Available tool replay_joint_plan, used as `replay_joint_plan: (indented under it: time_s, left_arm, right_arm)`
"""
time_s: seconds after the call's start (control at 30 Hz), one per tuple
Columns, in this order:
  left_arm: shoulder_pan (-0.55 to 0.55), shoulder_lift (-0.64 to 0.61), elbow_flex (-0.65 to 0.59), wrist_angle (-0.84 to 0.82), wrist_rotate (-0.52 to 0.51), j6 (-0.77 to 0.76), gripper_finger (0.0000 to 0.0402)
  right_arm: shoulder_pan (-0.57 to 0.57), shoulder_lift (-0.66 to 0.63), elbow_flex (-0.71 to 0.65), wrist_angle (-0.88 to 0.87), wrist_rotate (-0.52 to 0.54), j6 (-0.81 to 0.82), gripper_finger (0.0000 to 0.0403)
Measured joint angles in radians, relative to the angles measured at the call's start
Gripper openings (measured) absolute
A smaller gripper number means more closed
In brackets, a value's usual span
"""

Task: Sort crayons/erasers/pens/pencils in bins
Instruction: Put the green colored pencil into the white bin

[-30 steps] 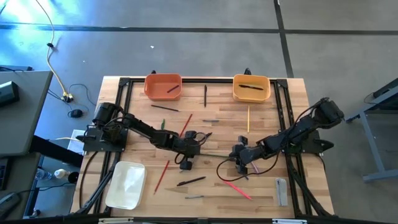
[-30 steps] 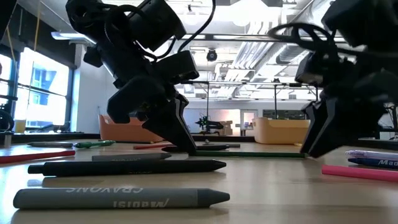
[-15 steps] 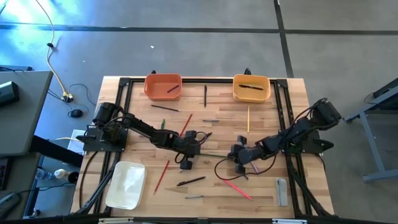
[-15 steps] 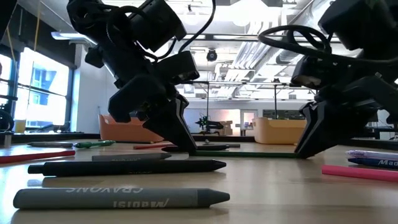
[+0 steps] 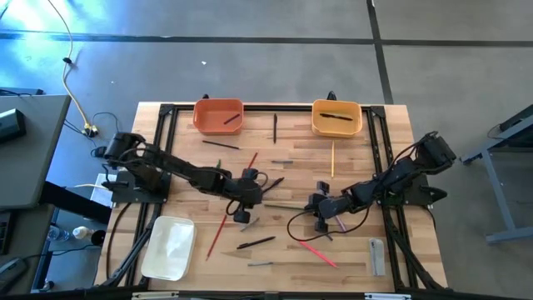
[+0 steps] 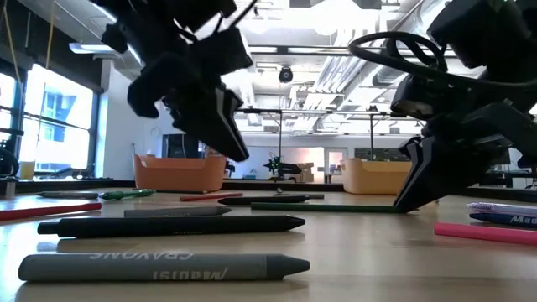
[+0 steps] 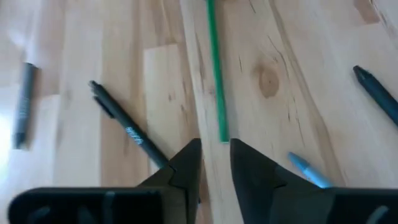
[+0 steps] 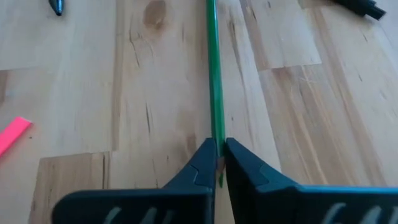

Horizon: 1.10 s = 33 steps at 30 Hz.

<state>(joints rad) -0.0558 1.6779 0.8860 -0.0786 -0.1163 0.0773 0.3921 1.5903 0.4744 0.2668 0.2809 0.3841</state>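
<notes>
A green pencil point(image 5: 291, 207) lies flat on the wooden table between my two grippers; it also shows in the low view point(image 6: 327, 207). My right gripper point(image 5: 315, 208) is shut on the pencil's right end, its fingertips down at the table point(image 6: 403, 204). My left gripper point(image 5: 256, 202) hangs above the table point(image 6: 237, 153) just short of the pencil's left end point(image 7: 222, 138), its fingers a little apart with nothing between them. An orange bin point(image 5: 218, 116), a yellow-orange bin point(image 5: 337, 117) and a white bin point(image 5: 169, 247) stand at the table's edges. My right gripper pinches the green pencil's right end point(image 8: 216, 144) between its two fingertips. The fingers slant down from the table's right side and lie along the pencil. The pencil lies flat on the table, stretching away toward my left gripper.
Red pencils point(image 5: 249, 167) point(image 5: 216, 236), a yellow pencil point(image 5: 332, 158), black pens point(image 5: 275, 127) point(image 5: 256, 242), a pink crayon point(image 5: 321, 254) and a clear-grey block point(image 5: 376, 256) lie scattered. The orange bin holds a dark stick, the yellow-orange bin a black pen. A grey crayon point(image 6: 159, 267) lies nearest the low camera.
My left gripper has risen off the table at the green pencil's left end, and its arm has swung back toward the table's left edge. My right gripper has stayed down at the pencil's right end. The pencil still lies on the table.
</notes>
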Motion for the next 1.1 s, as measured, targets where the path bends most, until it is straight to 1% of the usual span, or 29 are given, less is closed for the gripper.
replay_joint_plan:
  time_s: [0.13,0.3,0.43,0.57,0.67,0.87,1.0,1.1]
  left_arm:
    - [-0.013,-0.008,0.001,-0.004,-0.005,0.032,0.0107]
    - [-0.034,0.030,0.001,-0.002,-0.020,0.058,0.0136]
    - [-0.039,0.053,0.001,0.010,-0.028,0.058,0.0150]
    - [-0.039,0.059,0.001,0.027,-0.064,0.065,0.0156]
    - [-0.038,0.059,0.001,0.027,-0.069,0.063,0.0156]
    - [-0.038,0.059,0.001,0.025,-0.067,0.058,0.0157]
    - [-0.037,0.059,0.001,0.023,-0.031,0.057,0.0157]
    - [-0.036,0.059,0.001,0.023,-0.026,0.057,0.0156]
  right_arm:
    - [0.000,0.001,-0.001,0.029,-0.001,-0.013,0.0003]
    - [0.000,0.001,-0.001,0.055,0.031,-0.021,0.0003]
    - [0.000,0.001,-0.001,0.073,0.046,-0.026,0.0003]
    - [0.000,0.000,0.000,0.103,0.051,-0.041,0.0003]
    - [0.000,0.000,0.000,0.120,0.052,-0.051,0.0003]
    - [0.000,0.000,0.000,0.155,0.053,-0.072,0.0003]
    - [0.000,-0.001,0.001,0.164,0.053,-0.079,0.0003]
    - [0.000,-0.002,0.001,0.164,0.053,-0.079,0.0003]
